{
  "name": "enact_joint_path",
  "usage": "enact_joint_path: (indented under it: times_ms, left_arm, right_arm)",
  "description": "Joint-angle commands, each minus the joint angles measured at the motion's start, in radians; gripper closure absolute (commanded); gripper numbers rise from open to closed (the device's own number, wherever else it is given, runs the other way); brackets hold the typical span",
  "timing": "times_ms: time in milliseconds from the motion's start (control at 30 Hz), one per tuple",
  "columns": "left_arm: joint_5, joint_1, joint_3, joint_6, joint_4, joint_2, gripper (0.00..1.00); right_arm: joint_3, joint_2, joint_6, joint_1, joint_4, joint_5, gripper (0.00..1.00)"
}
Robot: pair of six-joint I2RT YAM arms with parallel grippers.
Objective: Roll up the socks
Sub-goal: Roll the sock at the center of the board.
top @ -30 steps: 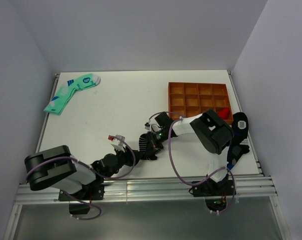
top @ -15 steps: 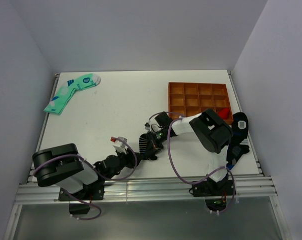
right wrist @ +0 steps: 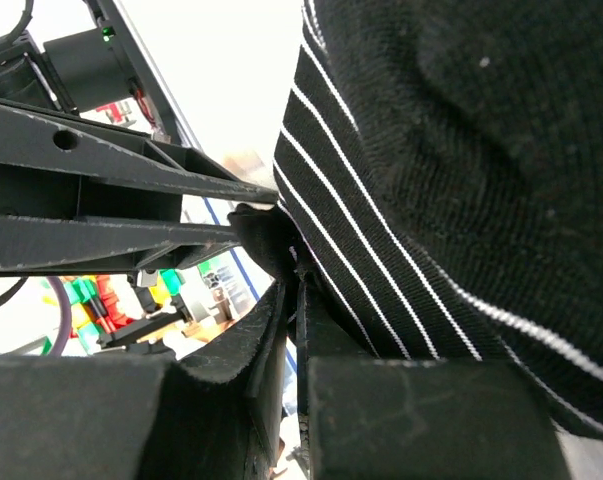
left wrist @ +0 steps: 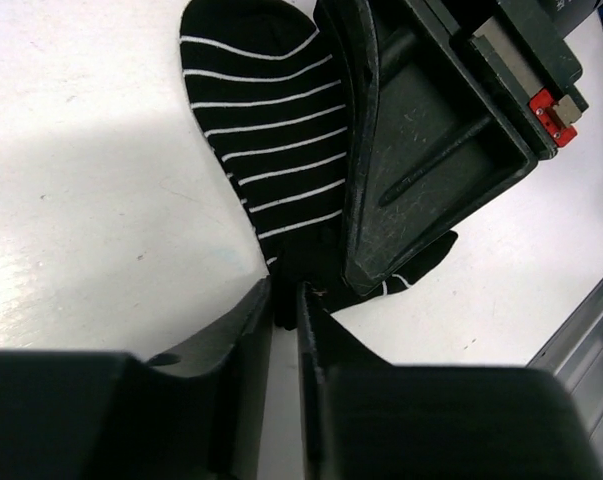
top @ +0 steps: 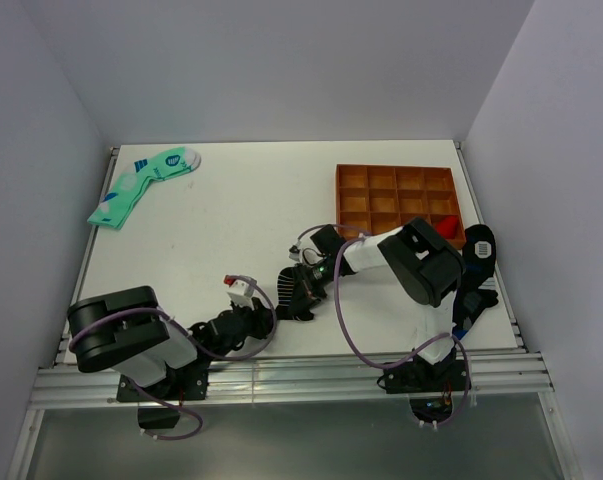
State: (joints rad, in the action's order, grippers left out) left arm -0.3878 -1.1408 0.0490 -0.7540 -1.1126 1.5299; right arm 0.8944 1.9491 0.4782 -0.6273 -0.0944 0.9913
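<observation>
Striped socks (top: 299, 298) lie near the front of the worktop (top: 231, 220), with both pairs of fingers at them.
From above, the socks are a dark heap between the two arms. They are well apart from the green sock (top: 141, 186) at the far left and from the orange tray (top: 396, 198) at the far right. In the left wrist view, the left fingers (left wrist: 249, 335) stand almost together, with only a thin slit between them, and their tips pinch the socks' near edge. In the right wrist view, the right fingers (right wrist: 266, 330) are closed tight on the striped cloth. The left fingers come in from the left there and nip a small fold.
</observation>
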Motion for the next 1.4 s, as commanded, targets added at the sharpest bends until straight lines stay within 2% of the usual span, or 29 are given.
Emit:
enact_joint_path:
  times_ms: [0, 167, 200, 300, 333, 367, 467, 500, 600, 667, 900, 933, 1133, 1367]
  left_arm:
    - [-0.017, -0.005, 0.026, 0.005, 0.125, -0.010, 0.80]
    - [-0.003, -0.005, 0.067, -0.010, 0.221, -0.031, 0.94]
    - [0.000, -0.005, 0.072, -0.014, 0.235, -0.034, 1.00]
    - [0.018, -0.005, 0.087, -0.013, 0.278, -0.054, 1.00]
    - [0.021, -0.005, 0.091, -0.013, 0.284, -0.066, 0.99]
    - [0.027, -0.005, 0.084, -0.011, 0.278, -0.074, 0.81]
    - [0.017, -0.005, 0.049, -0.011, 0.246, -0.115, 0.67]
    - [0.009, -0.005, 0.048, -0.011, 0.253, -0.125, 0.66]
    - [-0.005, -0.005, 0.054, -0.001, 0.246, -0.128, 0.63]
    - [-0.005, -0.005, 0.057, 0.011, 0.223, -0.113, 0.65]
    - [0.015, -0.005, 0.045, 0.039, 0.088, -0.060, 0.66]
    - [0.024, -0.005, 0.022, 0.042, 0.038, -0.062, 0.66]
    - [0.059, -0.005, -0.018, 0.064, -0.035, -0.091, 0.62]
    - [0.072, -0.004, -0.006, 0.088, -0.056, -0.074, 0.59]
  right_arm:
    - [-0.049, 0.002, -0.036, 0.005, 0.013, -0.091, 0.90]
    - [-0.069, 0.005, -0.041, 0.006, 0.038, -0.102, 0.90]
    - [-0.074, 0.004, -0.044, 0.006, 0.038, -0.106, 0.90]
    - [-0.081, -0.007, -0.050, 0.005, 0.041, -0.135, 0.90]
    - [-0.083, -0.007, -0.053, 0.006, 0.041, -0.149, 0.90]
    - [-0.084, -0.006, -0.055, 0.006, 0.039, -0.151, 0.90]
    - [-0.083, 0.001, -0.059, 0.006, 0.035, -0.155, 0.90]
    - [-0.083, 0.001, -0.061, 0.005, 0.033, -0.157, 0.90]
    - [-0.083, -0.001, -0.064, 0.006, 0.033, -0.148, 0.90]
    - [-0.078, -0.003, -0.072, 0.005, 0.018, -0.146, 0.90]
    - [-0.075, -0.013, -0.096, 0.006, -0.018, -0.149, 0.90]
    - [-0.075, -0.012, -0.098, 0.006, -0.021, -0.151, 0.90]
    - [-0.074, -0.010, -0.090, 0.008, -0.027, -0.157, 0.90]
    - [-0.066, -0.012, -0.099, 0.006, -0.050, -0.160, 0.90]
